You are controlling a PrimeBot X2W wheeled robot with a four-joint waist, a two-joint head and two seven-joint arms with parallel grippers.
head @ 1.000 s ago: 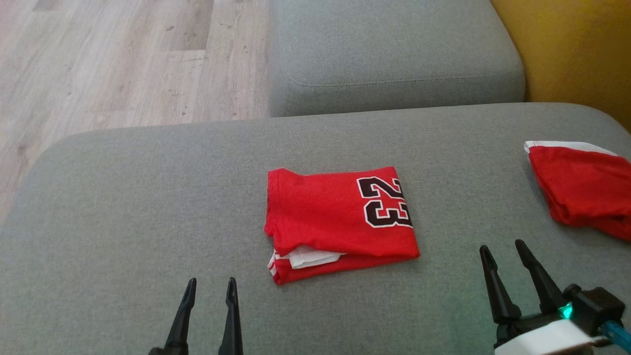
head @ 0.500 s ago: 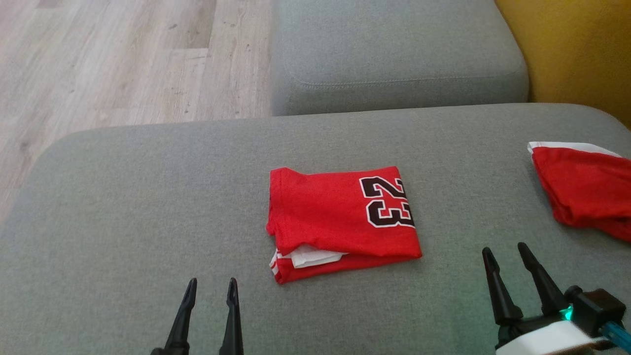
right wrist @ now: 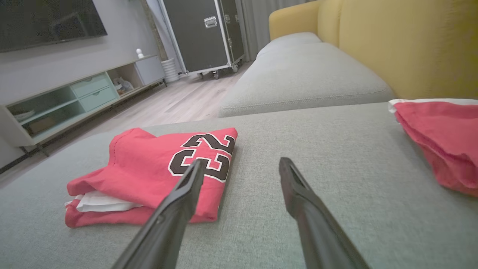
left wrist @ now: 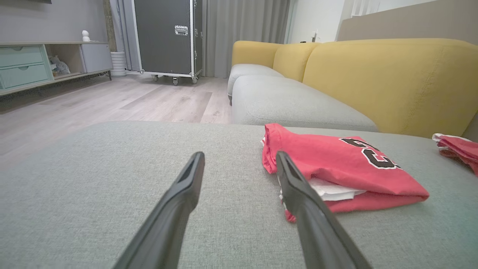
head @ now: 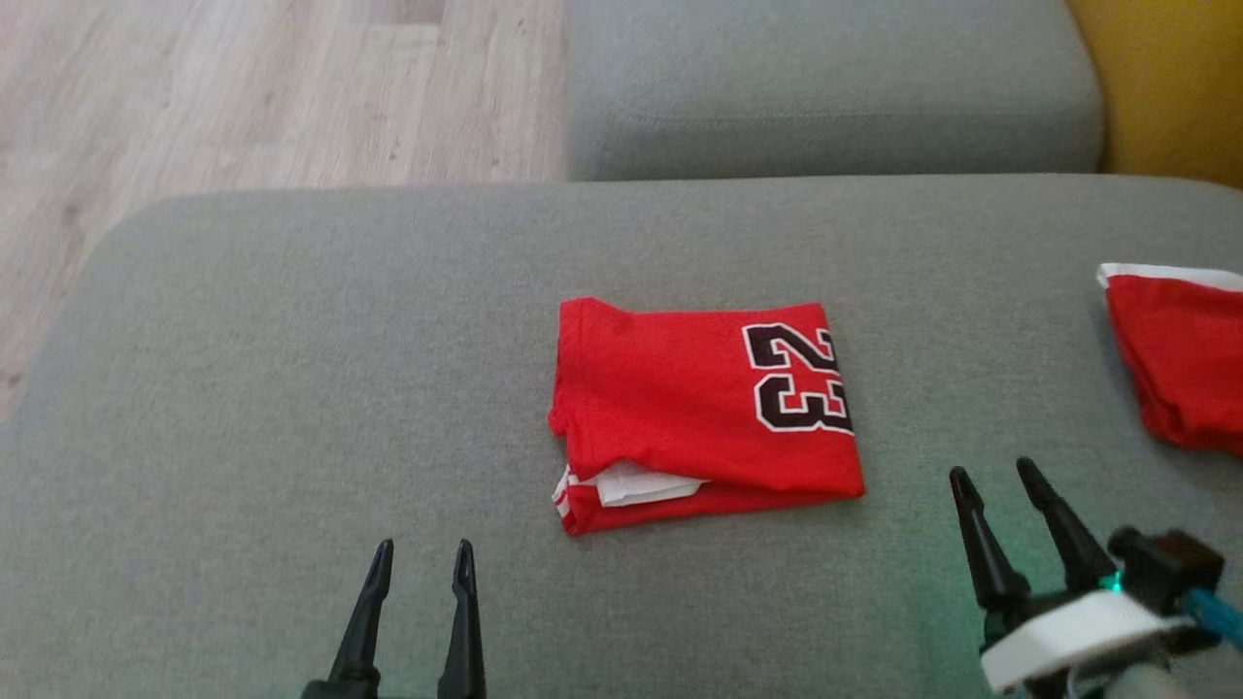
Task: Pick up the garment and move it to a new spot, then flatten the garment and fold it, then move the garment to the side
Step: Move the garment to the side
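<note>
The garment (head: 699, 408) is a red jersey with a black "23", folded into a rectangle in the middle of the grey cushion (head: 291, 369); white fabric peeks out at its near edge. It also lies right of centre in the left wrist view as the garment (left wrist: 336, 164) and left of centre in the right wrist view as the garment (right wrist: 157, 168). My left gripper (head: 422, 558) is open, low and to the garment's near left. My right gripper (head: 992, 476) is open, off the garment's near right corner. Neither touches cloth.
A second red cloth (head: 1180, 359) with a white edge lies at the cushion's right side. Another grey seat cushion (head: 825, 87) is beyond, with a yellow sofa back (head: 1175, 78) to the right. Wooden floor (head: 243, 97) lies far left; a black wheeled case (left wrist: 168, 37) stands across the room.
The whole head picture has shifted, so the camera moved; the garment lies as before. My right gripper has edged slightly forward; both grippers stay open.
</note>
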